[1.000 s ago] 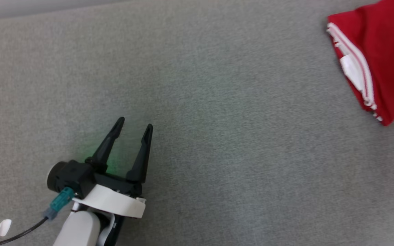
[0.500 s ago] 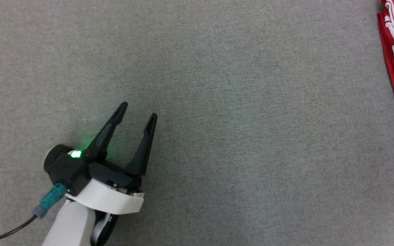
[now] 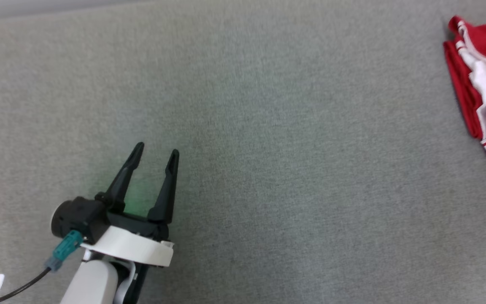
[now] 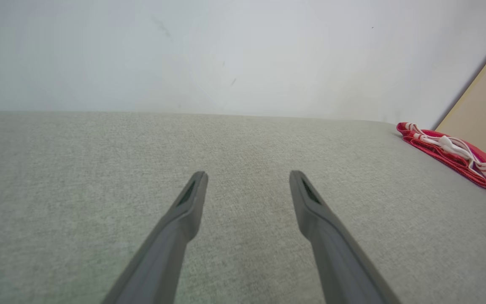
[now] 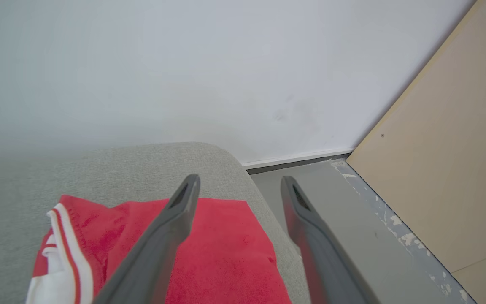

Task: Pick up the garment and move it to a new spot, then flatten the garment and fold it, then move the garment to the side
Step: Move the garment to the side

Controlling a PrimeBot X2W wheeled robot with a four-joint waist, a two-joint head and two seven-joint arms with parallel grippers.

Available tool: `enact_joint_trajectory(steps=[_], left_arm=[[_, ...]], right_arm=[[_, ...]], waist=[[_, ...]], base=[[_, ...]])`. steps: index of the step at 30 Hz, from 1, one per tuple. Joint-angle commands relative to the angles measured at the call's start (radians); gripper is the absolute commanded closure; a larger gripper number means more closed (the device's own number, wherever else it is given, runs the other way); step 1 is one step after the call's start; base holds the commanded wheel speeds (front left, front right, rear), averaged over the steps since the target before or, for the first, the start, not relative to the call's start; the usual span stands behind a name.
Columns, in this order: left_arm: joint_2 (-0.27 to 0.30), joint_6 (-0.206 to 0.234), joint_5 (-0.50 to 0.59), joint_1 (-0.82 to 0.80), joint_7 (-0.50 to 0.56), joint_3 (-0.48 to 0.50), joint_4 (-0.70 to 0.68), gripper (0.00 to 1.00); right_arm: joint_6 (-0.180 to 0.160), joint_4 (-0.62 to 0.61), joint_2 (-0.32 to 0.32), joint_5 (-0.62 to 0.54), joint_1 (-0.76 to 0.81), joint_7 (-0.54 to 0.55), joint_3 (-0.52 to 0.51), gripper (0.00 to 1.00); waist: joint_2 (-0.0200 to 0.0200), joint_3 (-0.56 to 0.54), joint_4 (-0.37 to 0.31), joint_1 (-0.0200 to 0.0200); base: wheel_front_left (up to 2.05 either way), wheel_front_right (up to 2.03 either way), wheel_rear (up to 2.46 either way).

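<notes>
Red garment [image 3: 477,84] with white trim: folded, lying at far right of grey upholstered surface [image 3: 293,177], by its rounded corner. Right gripper [image 5: 239,178]: over garment, jaws spread wide, grasping nothing. Left gripper [image 3: 157,148]: near left, well apart from garment, jaws spread, empty. Behind: white wall [image 5: 184,76]. Right: beige panel [image 5: 458,169].

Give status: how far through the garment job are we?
Done, apparently: the garment lies folded at the right edge of the grey cushion, so folding and the side move look finished. In hand: nothing; the left gripper hovers over bare cushion and the right gripper above the garment, both with fingers apart and empty. Left: nothing obvious, perhaps pulling the arms back.
</notes>
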Motion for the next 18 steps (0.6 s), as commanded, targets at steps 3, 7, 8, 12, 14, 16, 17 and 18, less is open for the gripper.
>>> enact_joint_trajectory(steps=[3, 7, 8, 12, 14, 16, 17, 18], left_arm=[[-0.014, 0.005, -0.004, 0.035, 0.000, 0.030, 0.008, 0.00], [-0.031, 0.016, 0.001, 0.069, 0.001, 0.073, 0.017, 0.00], [-0.035, 0.017, 0.002, 0.078, 0.001, 0.082, 0.017, 0.00], [-0.044, 0.027, -0.002, 0.110, 0.001, 0.127, 0.028, 0.00], [-0.046, 0.028, 0.001, 0.122, 0.001, 0.147, 0.031, 0.00], [-0.045, 0.032, 0.009, 0.135, 0.001, 0.163, 0.035, 0.00], [-0.044, 0.034, 0.017, 0.141, 0.001, 0.172, 0.035, 0.00], [-0.046, 0.035, 0.017, 0.149, 0.001, 0.179, 0.036, 0.00]], right_arm=[[0.000, -0.027, 0.048, -0.046, 0.017, -0.053, 0.025, 0.00], [0.000, -0.087, 0.106, -0.052, 0.044, -0.091, 0.079, 0.00], [0.000, -0.107, 0.116, -0.045, 0.053, -0.096, 0.096, 0.00], [0.000, -0.205, 0.158, 0.032, 0.116, -0.107, 0.175, 0.00], [0.000, -0.259, 0.168, 0.099, 0.157, -0.106, 0.193, 0.00], [0.000, -0.321, 0.161, 0.135, 0.210, -0.098, 0.226, 0.00], [0.000, -0.360, 0.159, 0.162, 0.238, -0.096, 0.239, 0.00], [0.000, -0.397, 0.150, 0.175, 0.269, -0.094, 0.250, 0.00]], waist=[[0.0000, -0.118, -0.002, -0.0001], [0.0000, -0.210, -0.002, -0.0001], [0.0000, -0.230, -0.001, -0.0001], [0.0000, -0.307, 0.004, -0.0001], [0.0000, -0.338, 0.004, -0.0001], [0.0000, -0.368, 0.007, -0.0001], [0.0000, -0.382, 0.009, -0.0001], [0.0000, -0.395, 0.011, -0.0001]], base=[[0.00, 0.00, 0.00], [0.00, 0.00, 0.00], [0.00, 0.00, 0.00], [0.00, 0.00, 0.00], [0.00, 0.00, 0.00], [0.00, 0.00, 0.00], [0.00, 0.00, 0.00], [0.00, 0.00, 0.00]])
